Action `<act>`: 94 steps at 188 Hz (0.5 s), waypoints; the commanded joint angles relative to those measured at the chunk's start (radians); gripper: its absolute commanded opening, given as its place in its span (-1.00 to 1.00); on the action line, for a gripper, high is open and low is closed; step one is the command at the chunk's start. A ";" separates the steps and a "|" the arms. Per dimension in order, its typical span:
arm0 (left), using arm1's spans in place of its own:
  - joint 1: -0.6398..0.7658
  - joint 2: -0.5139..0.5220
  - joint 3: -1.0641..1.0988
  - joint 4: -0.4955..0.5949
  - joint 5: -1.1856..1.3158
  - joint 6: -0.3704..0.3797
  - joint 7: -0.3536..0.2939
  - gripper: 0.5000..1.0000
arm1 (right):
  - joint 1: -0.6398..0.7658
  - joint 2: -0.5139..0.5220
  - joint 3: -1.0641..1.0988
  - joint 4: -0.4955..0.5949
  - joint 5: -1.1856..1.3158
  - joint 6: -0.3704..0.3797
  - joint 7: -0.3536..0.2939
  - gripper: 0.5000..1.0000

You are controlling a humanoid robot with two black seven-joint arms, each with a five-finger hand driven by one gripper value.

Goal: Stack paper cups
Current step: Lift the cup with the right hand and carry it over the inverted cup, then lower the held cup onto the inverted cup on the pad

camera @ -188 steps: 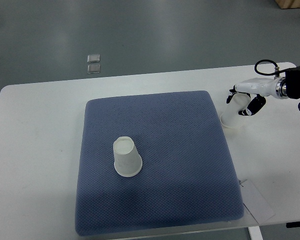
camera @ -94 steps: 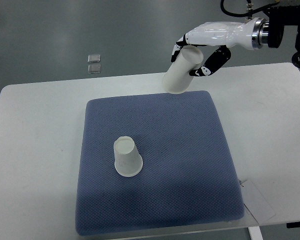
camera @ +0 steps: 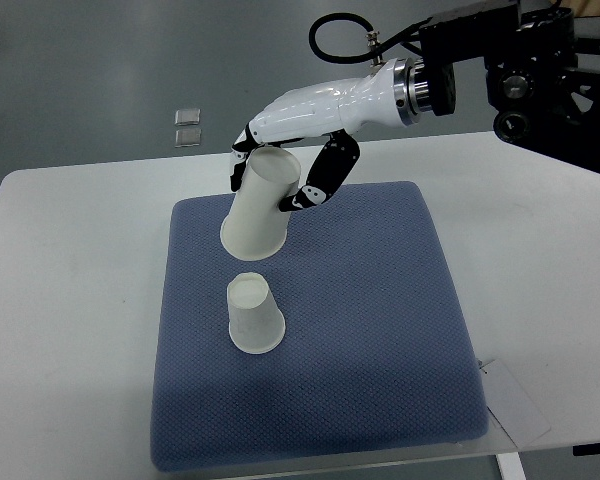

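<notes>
The right hand (camera: 285, 165) grips a paper cup (camera: 260, 204) near its closed end, mouth down and tilted, in the air above the blue mat (camera: 380, 330); a second cup (camera: 252, 314) stands upside down on the mat, just nearer.

- The right hand (camera: 285, 150) holds a paper cup (camera: 260, 203) mouth-down, just above the upside-down cup (camera: 252, 315) — a narrow gap between them.
- The blue mat (camera: 380, 330) lies bare at right and bottom.
</notes>
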 commanded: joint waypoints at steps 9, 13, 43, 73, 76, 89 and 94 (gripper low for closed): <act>0.000 0.000 0.000 0.000 0.000 0.000 0.000 1.00 | 0.004 0.055 -0.009 0.001 -0.006 0.006 0.004 -1.00; 0.000 0.000 0.000 0.000 0.000 0.000 0.000 1.00 | 0.004 0.063 -0.010 -0.001 -0.006 0.007 0.003 -1.00; 0.000 0.000 -0.001 0.000 0.000 0.000 0.000 1.00 | -0.005 0.111 -0.024 -0.011 -0.058 0.010 0.003 -0.99; 0.000 0.000 0.000 0.000 0.000 0.000 0.000 1.00 | -0.028 0.127 -0.047 -0.042 -0.109 0.009 0.003 -0.98; 0.000 0.000 0.000 0.000 0.000 0.000 0.000 1.00 | -0.028 0.127 -0.047 -0.042 -0.110 0.009 0.003 -0.98; 0.000 0.000 0.000 0.000 0.000 0.000 0.000 1.00 | -0.029 0.127 -0.047 -0.045 -0.112 0.010 0.003 -0.97; 0.000 0.000 0.000 0.000 0.000 0.000 0.000 1.00 | -0.029 0.129 -0.049 -0.045 -0.113 0.010 0.003 -0.97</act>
